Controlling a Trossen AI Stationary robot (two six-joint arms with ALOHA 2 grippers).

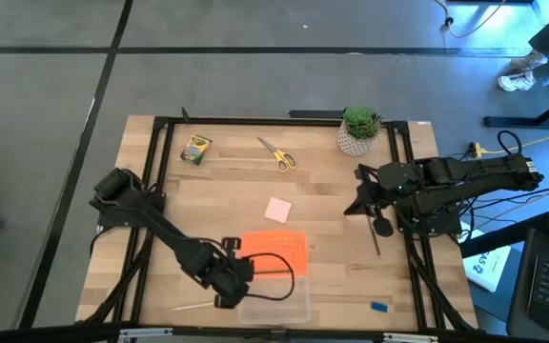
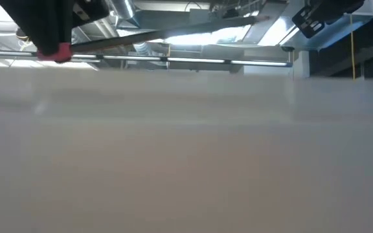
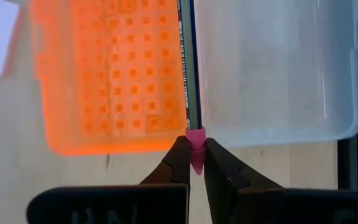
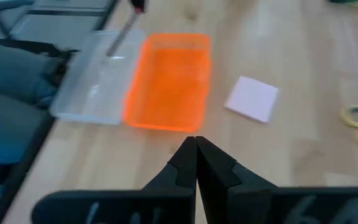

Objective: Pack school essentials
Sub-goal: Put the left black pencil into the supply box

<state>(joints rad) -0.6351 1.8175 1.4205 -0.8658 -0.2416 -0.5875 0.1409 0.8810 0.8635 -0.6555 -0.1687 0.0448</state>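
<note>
Pink eraser tip first: the left gripper (image 3: 192, 163) is clamped on the eraser end of a thin dark pencil (image 3: 188, 68), its two fingers pinched tight on it at the lower centre of the left wrist view. The pencil's shaft runs up the frame along the seam between the orange grid-patterned lid (image 3: 110, 74) and the clear plastic case (image 3: 278, 68). In the high view this gripper (image 1: 229, 278) sits at the lower middle, just left of the case (image 1: 274, 307). The right gripper (image 4: 196, 152) hovers with fingers pressed together, empty, at the right of the high view (image 1: 368, 195). A pale pink square pad (image 1: 277, 210) lies mid-table, yellow-handled scissors (image 1: 278, 154) and a green-and-yellow crayon box (image 1: 196, 150) further up.
</note>
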